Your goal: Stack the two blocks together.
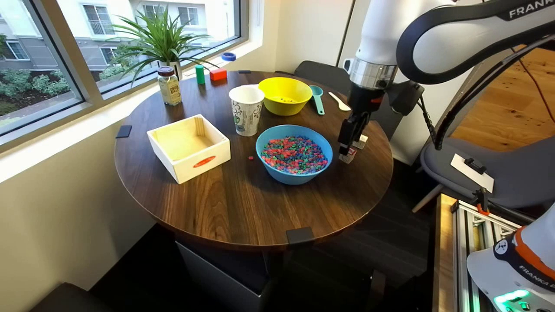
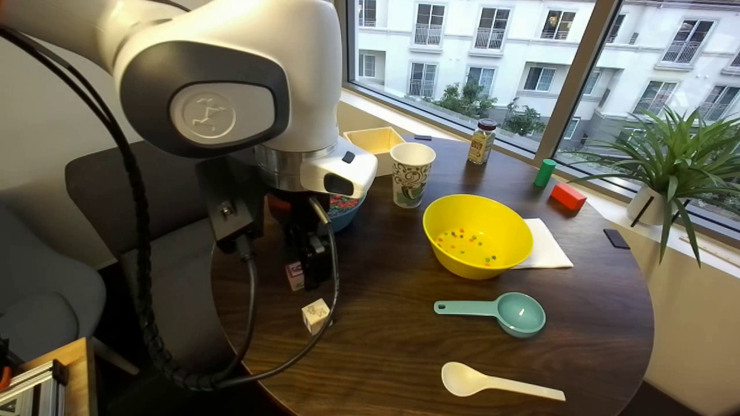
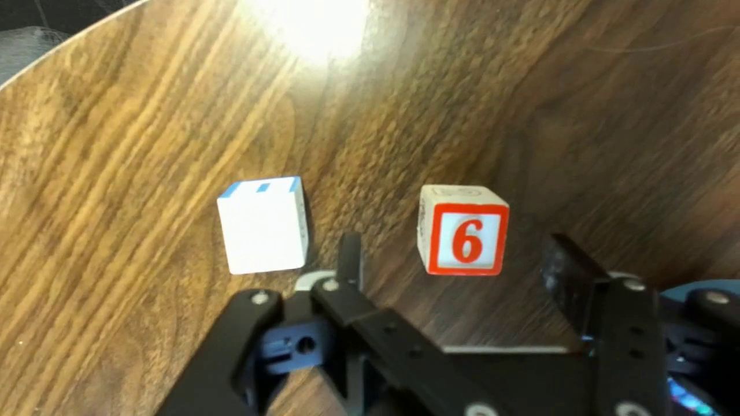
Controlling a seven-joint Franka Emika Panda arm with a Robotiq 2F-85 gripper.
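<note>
The whitish block [image 3: 265,228] and the tan-pink block with a red-framed 6 [image 3: 465,237] sit apart on the table in the wrist view. My gripper [image 3: 454,245] is open and empty there. Its fingers are on either side of the tan-pink block, with gaps on both sides. The left finger is between the two blocks. In both exterior views the gripper [image 1: 345,145] [image 2: 312,271] points down close to the tan-pink block [image 1: 348,156] [image 2: 295,276] and partly covers it. The whitish block shows beside it [image 1: 360,141] [image 2: 316,315].
A blue bowl [image 1: 295,177] of small coloured pieces stands near the gripper. A paper cup [image 1: 246,112], a yellow bowl [image 2: 468,268], a teal scoop [image 2: 520,315], a pale spoon [image 2: 468,380] and a wooden box [image 1: 204,162] share the round table. The table edge [image 1: 388,182] is near the blocks.
</note>
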